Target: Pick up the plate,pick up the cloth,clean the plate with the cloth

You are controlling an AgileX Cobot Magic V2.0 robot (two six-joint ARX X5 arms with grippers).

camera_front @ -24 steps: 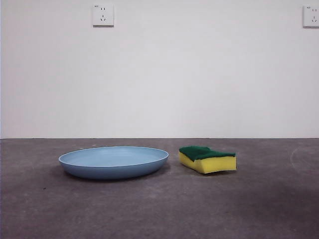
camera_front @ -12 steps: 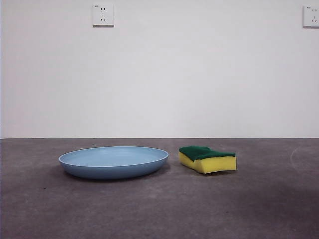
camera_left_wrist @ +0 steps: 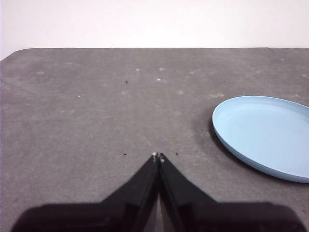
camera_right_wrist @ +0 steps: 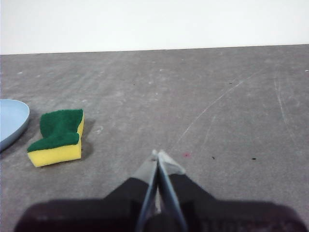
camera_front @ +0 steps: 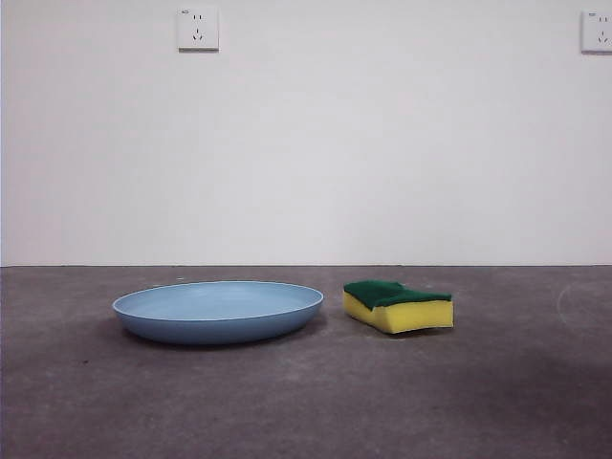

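The light-blue plate (camera_front: 218, 310) lies flat on the grey table, left of centre in the front view. The cloth, a yellow sponge with a dark green top (camera_front: 399, 305), lies just right of it, apart from the rim. Neither arm shows in the front view. My left gripper (camera_left_wrist: 158, 156) is shut and empty above bare table, with the plate (camera_left_wrist: 268, 135) off to one side. My right gripper (camera_right_wrist: 158, 154) is shut and empty, with the sponge (camera_right_wrist: 59, 136) and the plate's edge (camera_right_wrist: 12, 121) off to the other side.
The grey table (camera_front: 306, 402) runs back to a white wall with two sockets (camera_front: 198, 29). Bare table surface lies in front of and to both sides of the plate and sponge.
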